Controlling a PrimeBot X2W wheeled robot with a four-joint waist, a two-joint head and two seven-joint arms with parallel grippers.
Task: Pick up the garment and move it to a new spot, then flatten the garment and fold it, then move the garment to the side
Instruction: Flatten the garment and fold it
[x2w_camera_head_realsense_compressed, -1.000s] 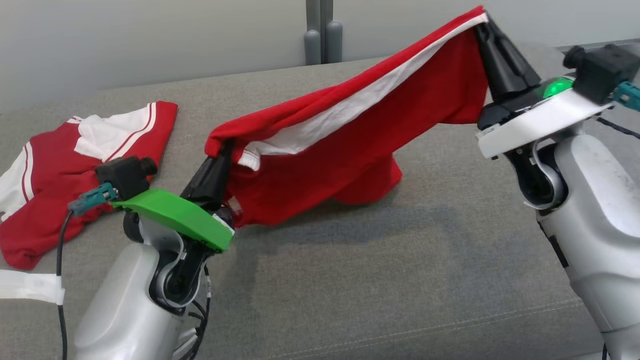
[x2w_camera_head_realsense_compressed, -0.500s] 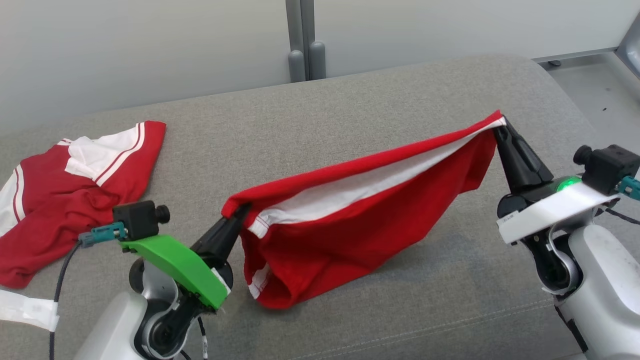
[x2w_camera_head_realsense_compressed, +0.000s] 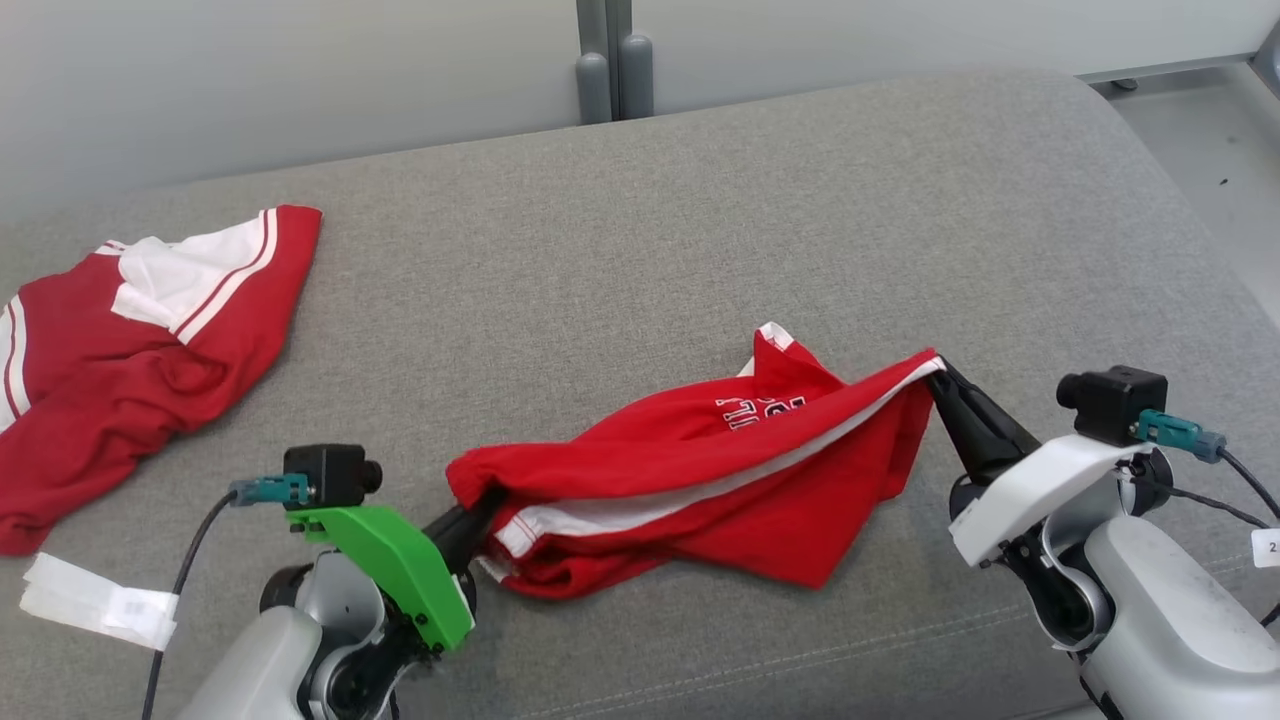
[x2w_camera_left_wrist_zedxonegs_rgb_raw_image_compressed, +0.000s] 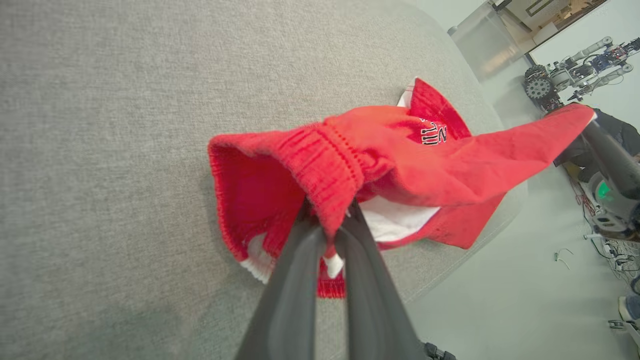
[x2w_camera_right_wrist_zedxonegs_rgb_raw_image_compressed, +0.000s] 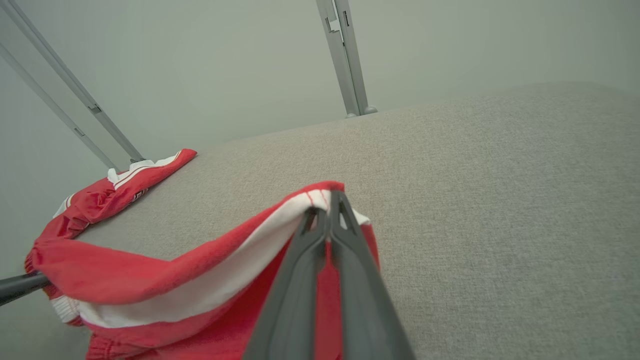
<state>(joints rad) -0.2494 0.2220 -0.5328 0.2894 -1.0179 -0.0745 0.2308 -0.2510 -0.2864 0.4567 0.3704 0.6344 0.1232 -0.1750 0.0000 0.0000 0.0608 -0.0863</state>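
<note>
Red shorts (x2w_camera_head_realsense_compressed: 700, 480) sag bunched between my left gripper (x2w_camera_head_realsense_compressed: 486, 498) and right gripper (x2w_camera_head_realsense_compressed: 938, 370), both pinched shut on their edge. If I lower them this slack, I'd trap creases underneath.

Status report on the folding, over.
Left gripper, right gripper shut on garment ends. Garment bunched on cushion. Other red shirt far left, clear.

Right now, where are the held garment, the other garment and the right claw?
held garment (x2w_camera_head_realsense_compressed: 690, 450), head view, red middle
other garment (x2w_camera_head_realsense_compressed: 130, 370), head view, crumpled red middle
right claw (x2w_camera_right_wrist_zedxonegs_rgb_raw_image_compressed: 330, 205), right wrist view, between its fingertips
</note>
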